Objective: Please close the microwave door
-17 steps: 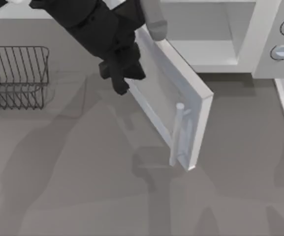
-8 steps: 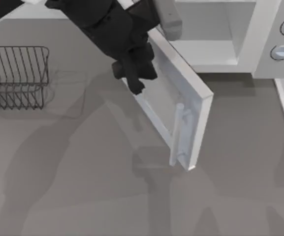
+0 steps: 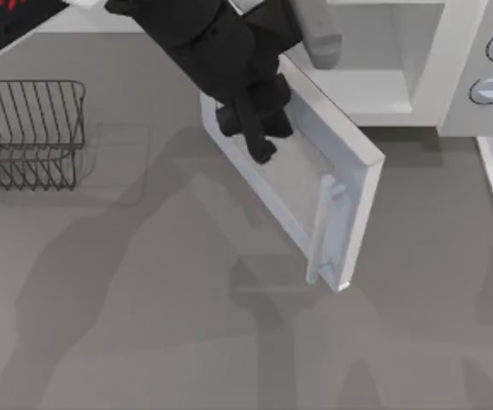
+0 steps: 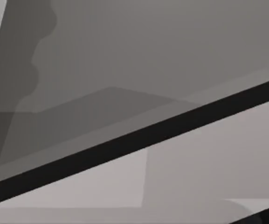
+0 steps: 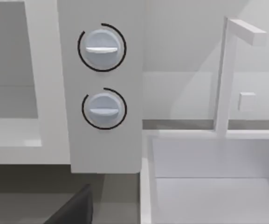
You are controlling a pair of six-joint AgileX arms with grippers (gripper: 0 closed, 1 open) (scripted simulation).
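The table [image 3: 143,325] was a plain grey surface crossed by soft shadows. At its far right edge stood the microwave [image 3: 451,94], a large white box with its pale cavity open to the front. The right wrist view faced its side panel [image 5: 104,84], where two round grey knobs [image 5: 101,49] sat one above the other; no lettering could be read beside them.

The microwave door [image 3: 314,192] stood partly open, swung out from the cavity's left side and angled toward the near side of the table, its pale-grey bar handle [image 3: 323,231] near the free edge.

My left arm reached down from the far edge, and the left gripper [image 3: 259,137] was against the door's outer face near the hinge end; whether its fingers were apart or together could not be told. The left wrist view sat close against a grey surface crossed by a dark diagonal band.

A dark wire rack [image 3: 28,132] stood at the table's left. At the top left corner, white letters on a black strip [image 3: 7,26] were cut off, unreadable beyond a partial "E".
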